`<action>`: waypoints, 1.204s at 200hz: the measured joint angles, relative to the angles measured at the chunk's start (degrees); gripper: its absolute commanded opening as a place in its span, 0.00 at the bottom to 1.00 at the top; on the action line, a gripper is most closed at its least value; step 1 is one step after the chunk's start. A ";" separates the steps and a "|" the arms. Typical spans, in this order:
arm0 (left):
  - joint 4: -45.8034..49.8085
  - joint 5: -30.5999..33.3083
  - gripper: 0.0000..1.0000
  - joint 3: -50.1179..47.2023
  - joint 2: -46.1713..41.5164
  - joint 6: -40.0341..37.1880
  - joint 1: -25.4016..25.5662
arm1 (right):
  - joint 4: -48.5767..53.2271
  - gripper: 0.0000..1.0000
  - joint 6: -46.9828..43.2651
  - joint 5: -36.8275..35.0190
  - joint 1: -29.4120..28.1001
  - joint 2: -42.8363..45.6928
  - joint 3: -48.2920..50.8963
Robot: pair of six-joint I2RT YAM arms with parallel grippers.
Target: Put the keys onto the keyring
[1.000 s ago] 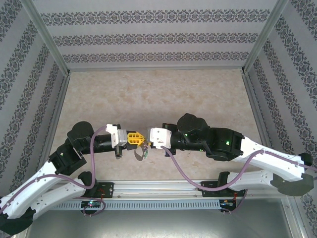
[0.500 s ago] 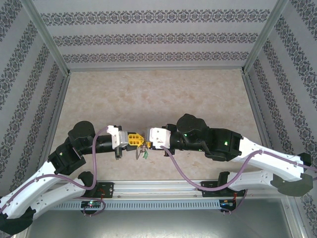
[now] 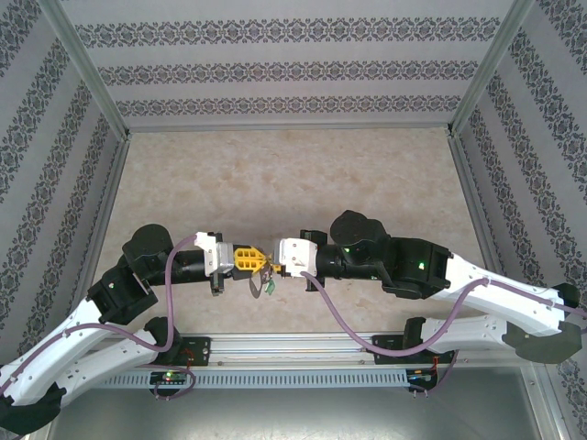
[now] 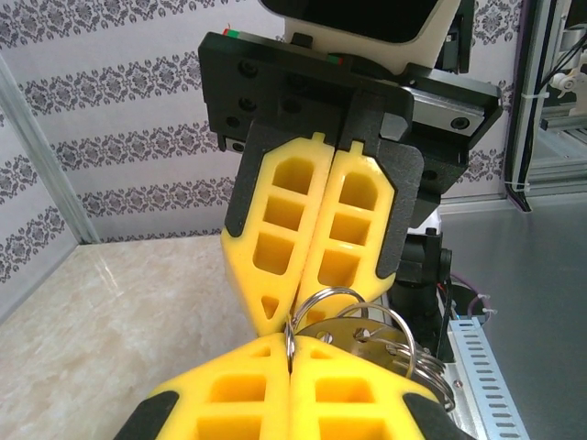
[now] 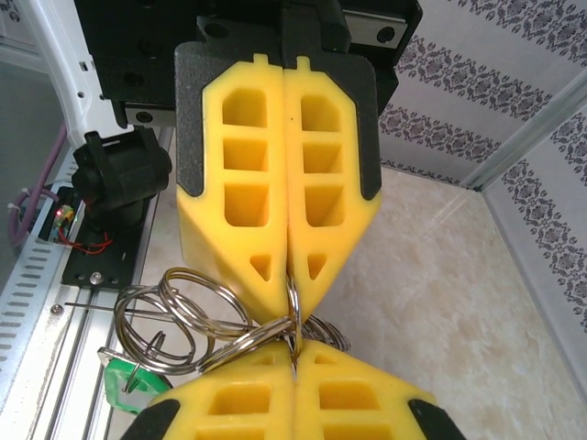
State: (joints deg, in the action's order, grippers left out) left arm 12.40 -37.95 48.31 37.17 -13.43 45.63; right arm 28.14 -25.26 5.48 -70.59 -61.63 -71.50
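Above the middle of the surface: the keyring hangs under the meeting fingertips, with its green tag and loose rings bunched beside it. Just beyond, the left fingers and right fingers stand tip to tip, both clenched on one metal ring of the keyring. The marbled surface runs on to the patterned wall at 12 o'clock.

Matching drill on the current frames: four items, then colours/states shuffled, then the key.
Items
1. left end effector
2. tag
3. metal rings
4. tabletop

Colours/states
A. beige, marbled
B. silver, bunched at the yellow fingertips
C. shut, tip to tip with the right end effector
D. green, below the rings

Pairs: 1-C, 2-D, 3-B, 4-A
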 measured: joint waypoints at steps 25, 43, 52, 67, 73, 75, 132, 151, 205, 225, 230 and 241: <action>-0.02 -0.83 0.00 0.00 0.22 0.04 0.00 | -0.48 0.23 -0.20 0.42 0.00 0.11 0.44; -0.09 -1.38 0.00 -0.09 0.24 0.26 0.00 | -0.63 0.25 -0.04 0.87 0.37 0.11 0.46; -0.17 -1.70 0.00 -0.09 0.28 0.39 0.00 | -0.63 0.21 -0.02 1.11 0.37 0.11 0.46; -0.26 -2.16 0.00 -0.09 0.26 0.42 0.00 | -0.57 0.11 -0.09 1.88 0.37 0.11 0.48; -0.31 -2.14 0.00 -0.07 0.26 0.42 -0.02 | -0.52 0.08 -0.07 2.14 0.37 0.09 0.48; -0.35 -2.14 0.00 -0.09 0.26 0.42 -0.02 | -0.48 0.07 -0.04 2.34 0.37 0.09 0.48; -0.31 -2.34 0.00 -0.09 0.28 0.37 -0.28 | -0.33 0.00 -0.20 3.21 0.63 0.09 0.48; -0.17 -1.88 0.03 -0.09 0.28 0.31 -0.26 | -0.31 0.00 -0.17 3.17 0.72 0.11 0.48; 5.49 3.13 0.32 1.44 1.73 -3.39 -0.26 | 1.38 0.00 -0.24 -0.57 0.72 0.09 0.44; 8.68 5.27 0.33 1.44 1.57 -4.81 -0.26 | 2.47 0.00 -0.24 -2.71 0.74 0.02 -0.11; 9.44 5.73 0.33 1.44 1.57 -5.18 -0.26 | 2.82 0.00 -0.22 -3.28 0.74 -0.04 -0.37; 11.17 6.80 0.33 1.75 1.55 -5.92 -0.26 | 4.09 0.00 -0.24 -4.68 0.74 -0.57 -1.44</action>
State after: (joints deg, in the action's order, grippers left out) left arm 23.57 -31.16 50.06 38.72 -19.35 45.36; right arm 32.23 -25.50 0.80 -69.84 -62.19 -72.95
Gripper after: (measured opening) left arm 0.328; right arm 0.063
